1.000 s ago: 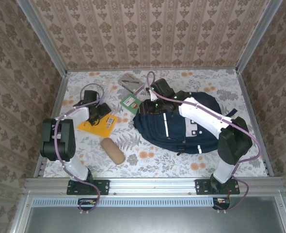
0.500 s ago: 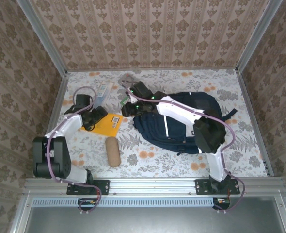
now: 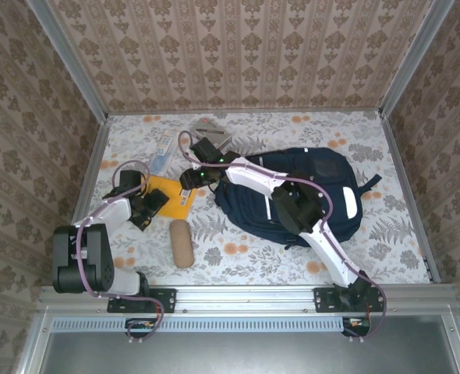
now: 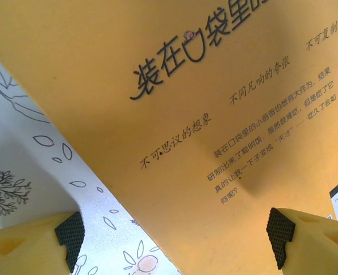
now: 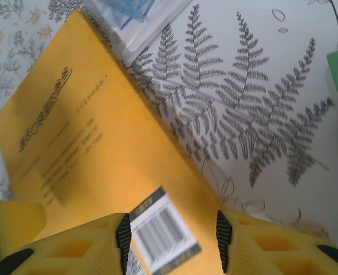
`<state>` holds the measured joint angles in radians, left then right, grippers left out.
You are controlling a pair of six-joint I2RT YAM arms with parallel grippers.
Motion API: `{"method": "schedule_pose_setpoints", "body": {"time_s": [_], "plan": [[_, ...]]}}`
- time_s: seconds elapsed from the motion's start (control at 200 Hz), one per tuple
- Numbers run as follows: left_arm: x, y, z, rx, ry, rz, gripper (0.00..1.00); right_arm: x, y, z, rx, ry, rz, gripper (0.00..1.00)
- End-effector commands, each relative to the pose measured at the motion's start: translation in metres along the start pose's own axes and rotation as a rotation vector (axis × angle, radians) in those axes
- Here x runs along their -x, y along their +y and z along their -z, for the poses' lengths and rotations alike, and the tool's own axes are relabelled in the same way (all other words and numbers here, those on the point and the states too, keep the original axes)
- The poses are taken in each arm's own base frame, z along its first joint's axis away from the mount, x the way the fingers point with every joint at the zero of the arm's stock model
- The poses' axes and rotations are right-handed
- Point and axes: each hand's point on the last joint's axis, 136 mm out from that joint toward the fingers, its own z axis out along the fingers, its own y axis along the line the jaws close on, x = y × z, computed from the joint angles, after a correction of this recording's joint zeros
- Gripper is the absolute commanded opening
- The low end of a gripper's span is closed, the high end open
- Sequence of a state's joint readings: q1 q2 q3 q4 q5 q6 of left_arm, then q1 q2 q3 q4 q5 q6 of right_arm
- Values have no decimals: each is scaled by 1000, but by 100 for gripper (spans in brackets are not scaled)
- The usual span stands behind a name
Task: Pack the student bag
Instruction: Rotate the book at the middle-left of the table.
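Nearest me, the left gripper (image 4: 175,235) hangs wide open and empty over the orange book (image 3: 175,199). The right gripper (image 5: 172,235), half open, straddles the book's barcode corner without clamping it. The student bag (image 3: 323,167) lies at the book's 3 o'clock, nearer the right arm.

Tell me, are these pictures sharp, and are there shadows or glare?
Left wrist view: crisp print on the flat orange-yellow book, one soft grey shadow across it. Right wrist view: the book's lettering smeared, the fern-print table surface clearer. Top external view: even light, faint shadows, no glare.
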<state>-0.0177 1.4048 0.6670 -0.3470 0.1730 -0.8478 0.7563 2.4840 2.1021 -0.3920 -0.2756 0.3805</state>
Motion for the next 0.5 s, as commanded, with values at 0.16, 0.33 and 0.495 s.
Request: {"method": "schedule_pose_setpoints", "body": {"time_s": [0.16, 0.33, 0.495], "plan": [[11, -20, -15, -71, 2, -8, 86, -1, -9, -25, -20, 23, 63, 49], [23, -36, -22, -104, -2, -39, 85, -21, -2, -17, 4, 85, 40, 44], [32, -61, -30, -145, 0, -83, 84, -34, 2, 1, 13, 84, 16, 40]]}}
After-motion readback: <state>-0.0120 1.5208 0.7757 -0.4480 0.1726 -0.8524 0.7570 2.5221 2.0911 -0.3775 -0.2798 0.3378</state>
